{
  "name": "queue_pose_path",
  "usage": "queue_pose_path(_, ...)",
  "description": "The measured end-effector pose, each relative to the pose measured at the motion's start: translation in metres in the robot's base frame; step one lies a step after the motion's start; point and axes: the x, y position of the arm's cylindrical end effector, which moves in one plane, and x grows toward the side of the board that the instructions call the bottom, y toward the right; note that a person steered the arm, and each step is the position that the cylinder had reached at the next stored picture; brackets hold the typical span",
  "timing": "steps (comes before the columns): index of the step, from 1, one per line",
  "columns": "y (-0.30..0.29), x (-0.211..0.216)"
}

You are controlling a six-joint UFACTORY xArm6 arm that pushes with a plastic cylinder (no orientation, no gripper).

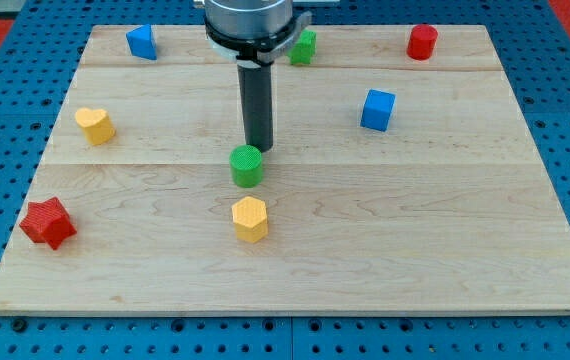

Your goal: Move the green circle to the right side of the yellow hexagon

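Note:
The green circle [247,165] stands near the middle of the wooden board [445,230]. The yellow hexagon [250,219] lies just below it, toward the view's bottom. My tip [260,150] is at the lower end of the dark rod, just above and slightly right of the green circle, touching or nearly touching its upper right edge.
A yellow heart [95,125] sits at the left, a red star [47,223] at the lower left, a blue block [142,42] at the top left. A green block [304,46] is partly behind the arm, a red cylinder [422,42] at top right, a blue cube [377,110] right of centre.

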Motion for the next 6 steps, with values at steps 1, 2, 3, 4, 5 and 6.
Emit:
queue_pose_path(1,-0.031,0.000)
queue_pose_path(2,-0.045,0.010)
queue_pose_path(3,0.002,0.028)
queue_pose_path(4,0.032,0.044)
queue_pose_path(5,0.021,0.059)
queue_pose_path(6,0.017,0.075)
